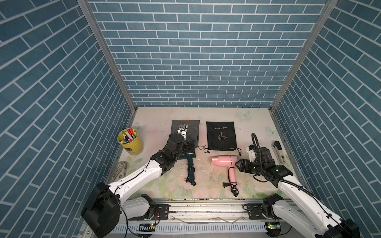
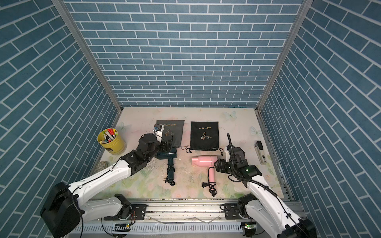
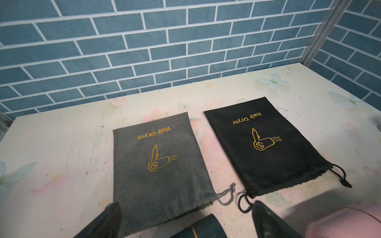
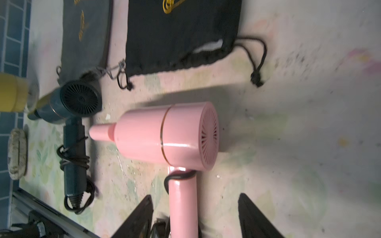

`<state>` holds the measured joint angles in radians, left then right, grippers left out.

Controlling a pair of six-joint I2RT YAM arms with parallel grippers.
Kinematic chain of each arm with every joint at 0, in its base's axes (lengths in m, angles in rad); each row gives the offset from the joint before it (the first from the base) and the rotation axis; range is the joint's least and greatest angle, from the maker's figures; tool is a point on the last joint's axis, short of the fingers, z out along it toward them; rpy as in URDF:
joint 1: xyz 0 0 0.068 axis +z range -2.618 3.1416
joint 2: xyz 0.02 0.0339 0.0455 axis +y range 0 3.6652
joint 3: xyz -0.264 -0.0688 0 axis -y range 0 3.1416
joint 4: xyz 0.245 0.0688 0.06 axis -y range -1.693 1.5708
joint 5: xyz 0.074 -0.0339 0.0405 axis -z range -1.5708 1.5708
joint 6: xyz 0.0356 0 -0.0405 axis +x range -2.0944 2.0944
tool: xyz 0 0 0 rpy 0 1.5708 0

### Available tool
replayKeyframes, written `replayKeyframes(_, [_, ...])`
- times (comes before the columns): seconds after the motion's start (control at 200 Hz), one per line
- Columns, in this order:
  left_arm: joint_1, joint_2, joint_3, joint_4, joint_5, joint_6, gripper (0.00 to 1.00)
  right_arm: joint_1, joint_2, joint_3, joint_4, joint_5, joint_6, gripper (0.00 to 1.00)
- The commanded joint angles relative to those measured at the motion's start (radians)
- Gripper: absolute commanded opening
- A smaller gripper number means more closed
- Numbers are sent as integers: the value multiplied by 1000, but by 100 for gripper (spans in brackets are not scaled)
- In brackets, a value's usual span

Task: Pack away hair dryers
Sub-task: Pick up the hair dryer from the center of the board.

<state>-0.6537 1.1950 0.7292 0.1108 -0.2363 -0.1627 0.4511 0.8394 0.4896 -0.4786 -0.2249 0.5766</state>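
Walls (image 1: 185,61) of blue brick pattern were seen closing three sides of a worn, scuffed table (image 1: 257,123) printed with pale flowers and butterflies. A grey pouch (image 3: 156,164) and a black pouch (image 1: 221,135) were laid flat side by side toward the back. The pink hair dryer (image 1: 223,161) was lying just before the black pouch, the part-open jaws of the right gripper (image 4: 195,195) still above and to the right of it, near its fan end. The teal hair dryer (image 2: 172,154) was lying before the grey pouch, its barrel under the left gripper (image 3: 185,204), whose jaws were held wide apart. A yellow cup (image 1: 130,142) of markers was set near the left edge, a stapler (image 1: 278,151) near the right
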Motion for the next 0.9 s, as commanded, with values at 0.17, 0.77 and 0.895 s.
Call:
replayKeyframes(0.17, [-32,29,46,-15,82,-31,100,208,69,-29,36,126,120,66])
replayKeyframes(0.77, [-67,46,81,-68,79,-47,100,337,271,29,32,234,132,62])
replayKeyframes(0.895, [-69,55,82,-68,82,-52,100,341,310,38,39,250,147,52])
